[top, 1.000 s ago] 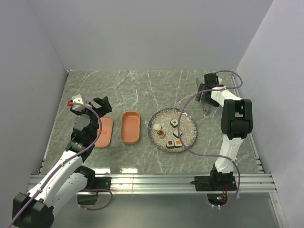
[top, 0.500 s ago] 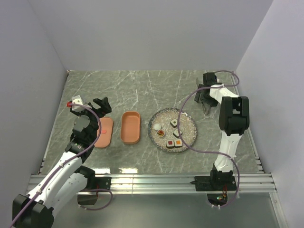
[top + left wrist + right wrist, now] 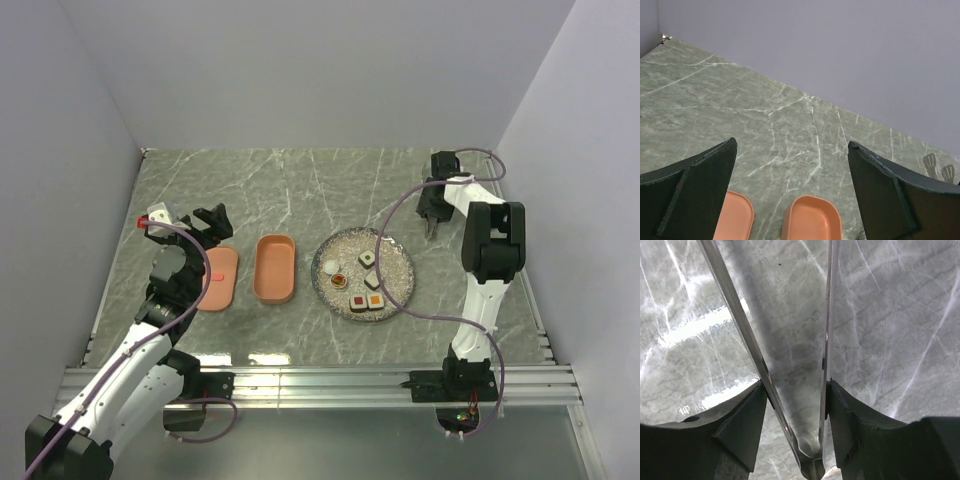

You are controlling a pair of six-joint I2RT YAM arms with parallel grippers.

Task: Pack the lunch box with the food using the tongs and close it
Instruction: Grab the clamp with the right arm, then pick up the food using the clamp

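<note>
The salmon-orange lunch box (image 3: 275, 267) lies open on the marble table, its flat lid (image 3: 218, 278) just to its left. The food (image 3: 362, 290), several small sushi-like pieces, sits on the round speckled plate (image 3: 397, 262). At the far right my right gripper (image 3: 431, 222) points down at the table. In the right wrist view its fingers (image 3: 752, 410) press both thin metal arms of the tongs (image 3: 740, 325) near their joined end, so the right gripper (image 3: 795, 386) is shut on them. My left gripper (image 3: 205, 222) hangs open above the lid, with nothing between its jaws (image 3: 791, 144).
Grey walls enclose the table on three sides, the right one close behind the right gripper. The right arm's cable (image 3: 395, 225) loops over the plate. A metal rail (image 3: 320, 378) runs along the near edge.
The right gripper has come down over the tongs and its jaws have narrowed until they touch both arms. The left gripper has drifted slightly left, still open.
</note>
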